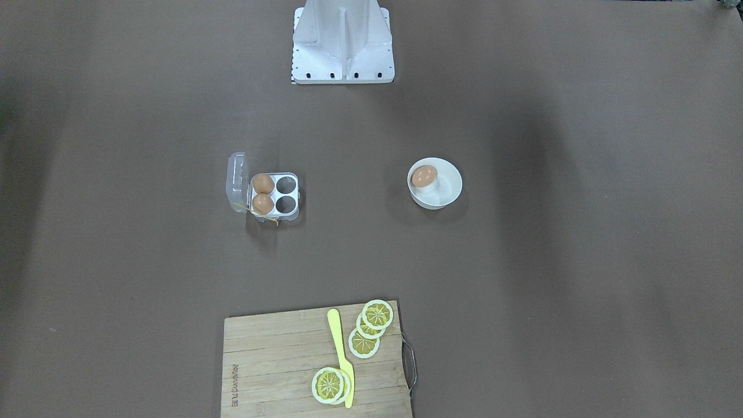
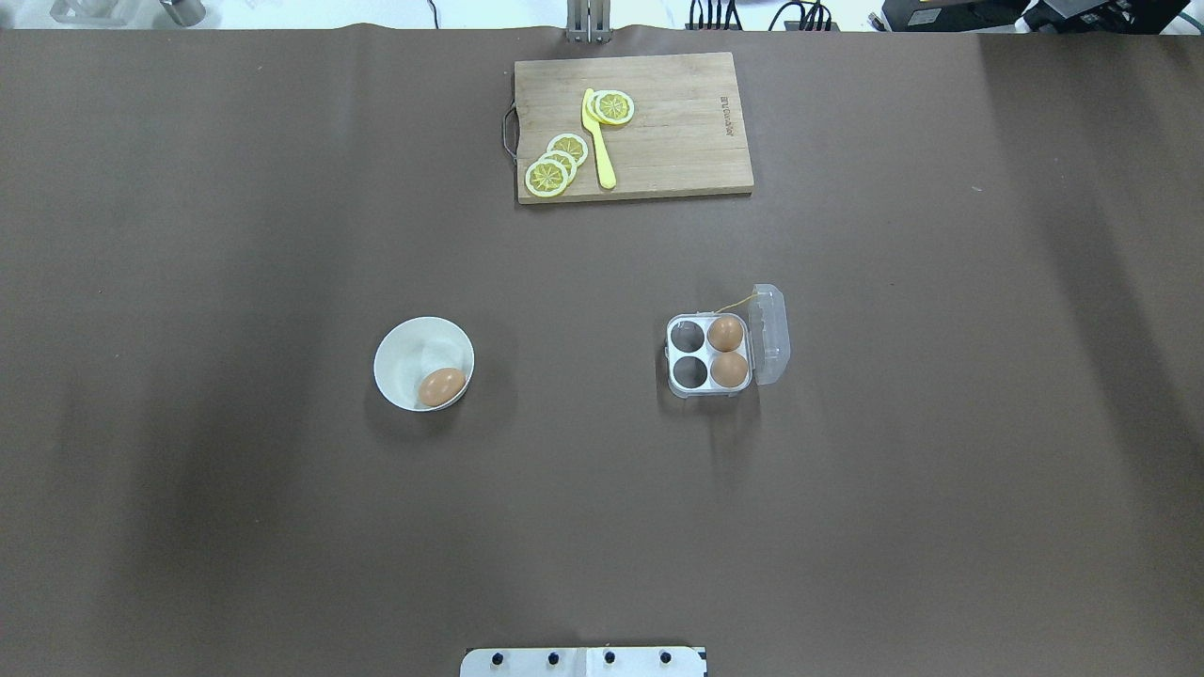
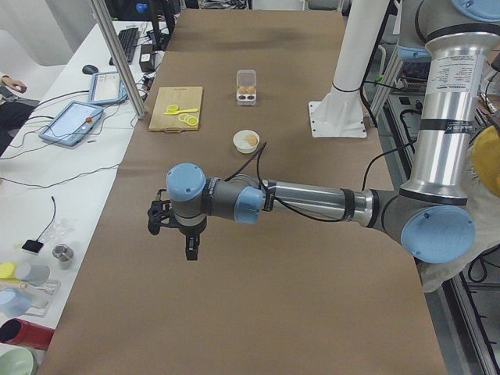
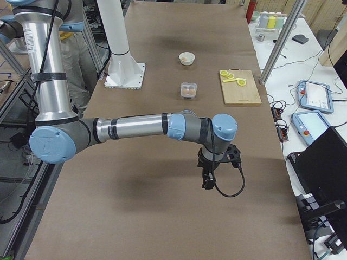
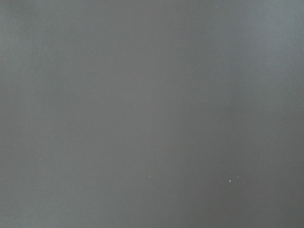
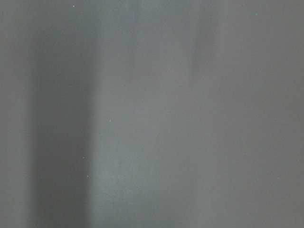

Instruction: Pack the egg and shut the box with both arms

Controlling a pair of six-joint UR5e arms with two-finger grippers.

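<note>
The egg (image 2: 441,386) lies in a round white bowl (image 2: 404,338) on the table's left half; it also shows in the front view (image 1: 424,176). The box (image 2: 707,355) stands open on the right half, its clear lid (image 2: 771,334) tipped back. Two brown eggs fill the cells by the lid, and two cells are empty. The left gripper (image 3: 190,248) hangs over bare table at the table's left end, far from the bowl. The right gripper (image 4: 206,181) hangs over bare table at the right end. I cannot tell whether either is open. Both wrist views show only brown table.
A wooden cutting board (image 2: 677,132) with lemon slices (image 2: 555,167) and a yellow knife (image 2: 598,141) lies at the far edge. The white metal stand (image 1: 342,43) rises at the robot's side. Tablets and bottles sit on side benches (image 3: 74,121).
</note>
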